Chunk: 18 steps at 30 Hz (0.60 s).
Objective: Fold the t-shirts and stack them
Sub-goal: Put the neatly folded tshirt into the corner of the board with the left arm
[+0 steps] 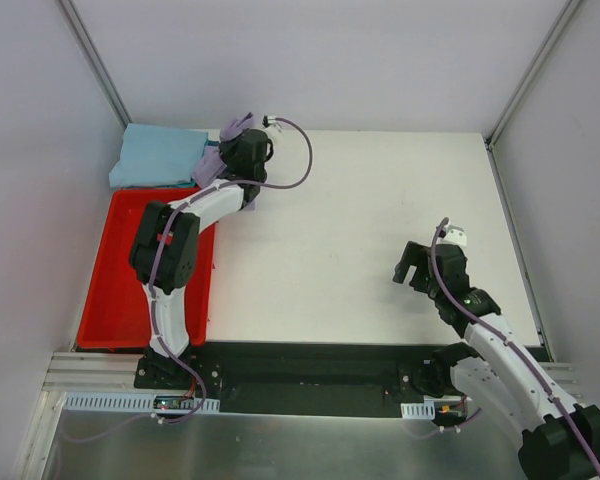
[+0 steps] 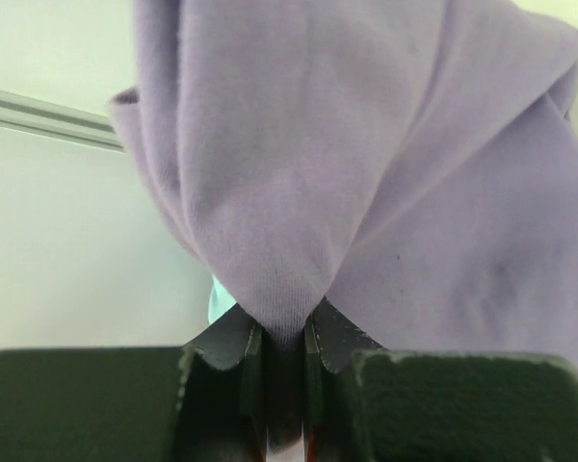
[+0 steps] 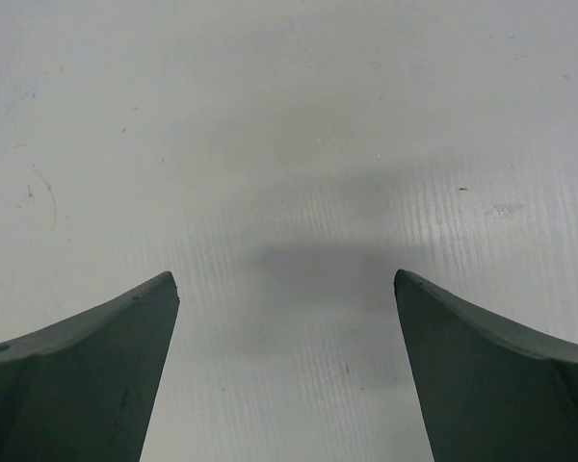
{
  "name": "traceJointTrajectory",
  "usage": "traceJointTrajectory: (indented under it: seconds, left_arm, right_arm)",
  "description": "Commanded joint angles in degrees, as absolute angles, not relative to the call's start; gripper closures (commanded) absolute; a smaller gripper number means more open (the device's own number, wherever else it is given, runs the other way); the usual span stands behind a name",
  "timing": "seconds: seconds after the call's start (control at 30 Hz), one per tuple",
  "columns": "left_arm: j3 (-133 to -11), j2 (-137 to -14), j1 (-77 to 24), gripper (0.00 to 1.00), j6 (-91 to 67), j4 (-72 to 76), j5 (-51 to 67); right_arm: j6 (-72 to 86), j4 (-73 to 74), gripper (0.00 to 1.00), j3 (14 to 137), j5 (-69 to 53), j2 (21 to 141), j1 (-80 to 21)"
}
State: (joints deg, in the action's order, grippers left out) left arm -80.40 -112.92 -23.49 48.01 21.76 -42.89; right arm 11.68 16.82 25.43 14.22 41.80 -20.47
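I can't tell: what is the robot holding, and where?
The left gripper pinches a bunched fold of the purple t-shirt; the right gripper holds nothing.

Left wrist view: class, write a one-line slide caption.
Left gripper shut on a bunched fold of the lavender shirt, which fills most of the view.

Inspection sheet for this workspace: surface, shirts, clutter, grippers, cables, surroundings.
Surface: white table, lightly scuffed under the right gripper.
Job's things: lavender t-shirt bunched at the far left; light blue t-shirt lying folded beside it, beyond the bin.
Clutter: red bin at the table's left edge.
Grippers: left gripper shut on the lavender t-shirt; right gripper open, holding nothing.
Cables: purple cable looped beside the left gripper; a second cable at the right wrist.
Surroundings: white walls, metal frame posts.
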Motion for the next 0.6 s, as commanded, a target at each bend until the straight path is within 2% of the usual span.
traceJointTrajectory:
  seconds: [0.0,0.43,0.57]
  left_arm:
    - [-85.2,-110.3,-20.8,1.0,52.0,23.2,-37.8]
    - [-96.2,-108.4,-15.1,1.0,41.7,3.1,-28.0]
    - [-96.9,-106.9,-14.5,1.0,41.0,2.0,-27.2]
  right_arm:
    - [10.6,15.8,0.04,26.6,15.7,42.7,-20.0]
    - [10.5,15.8,0.04,27.2,15.6,45.4,-19.7]
    - [10.5,15.9,0.04,27.2,15.5,45.8,-19.6]
